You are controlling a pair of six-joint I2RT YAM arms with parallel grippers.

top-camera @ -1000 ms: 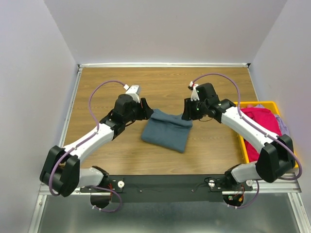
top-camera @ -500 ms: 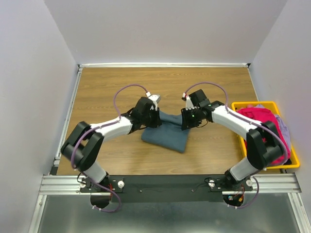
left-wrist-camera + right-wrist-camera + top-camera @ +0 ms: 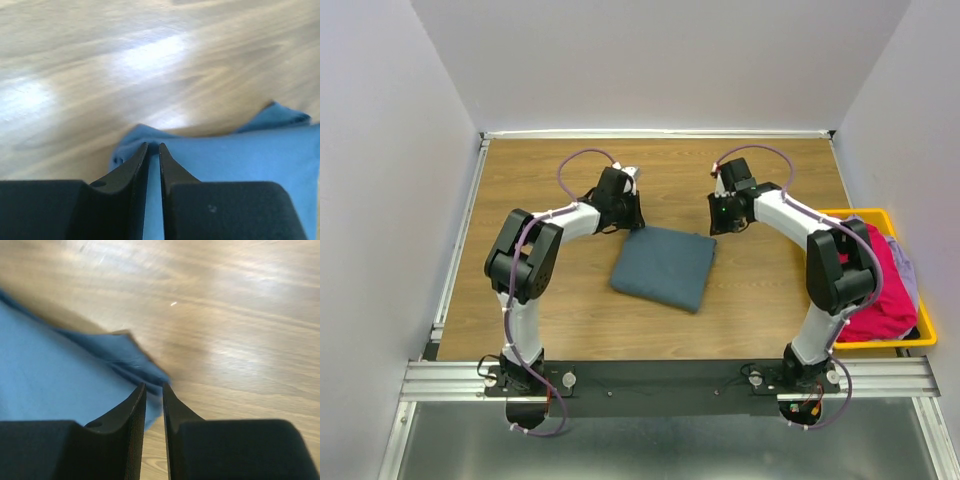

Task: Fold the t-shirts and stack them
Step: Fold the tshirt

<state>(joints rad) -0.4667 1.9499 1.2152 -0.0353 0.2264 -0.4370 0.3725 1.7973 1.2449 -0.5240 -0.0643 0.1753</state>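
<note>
- Left claw (image 3: 153,146) is shown with its jaws drawn almost together, only a thin slit left. Blue cloth is seen through the slit, but whether any is pinched cannot be told.
- Right claw (image 3: 153,386) is drawn in just as narrowly, its tips at a layered corner of the same cloth. A grip cannot be confirmed there either.
- The slate blue-grey t-shirt (image 3: 665,265) is laid as a folded, roughly square pad at the centre of the top view, on the wooden table (image 3: 520,180). Each claw is placed just beside one of its upper corners.
- The magenta-pink t-shirt (image 3: 880,295) is heaped in the yellow bin (image 3: 885,342) at the right edge of the frame, not yet folded.
- If cloth is caught in a slit, the fold is likely to be dragged open or skewed once that arm is moved off. The corner in the right wrist view looks loose and could be flipped by a passing tip.
- Bare wood is left above and to the left of the pad. To the right, room is narrowed by the bin, and the table is closed in by white walls (image 3: 670,60) on three sides.
</note>
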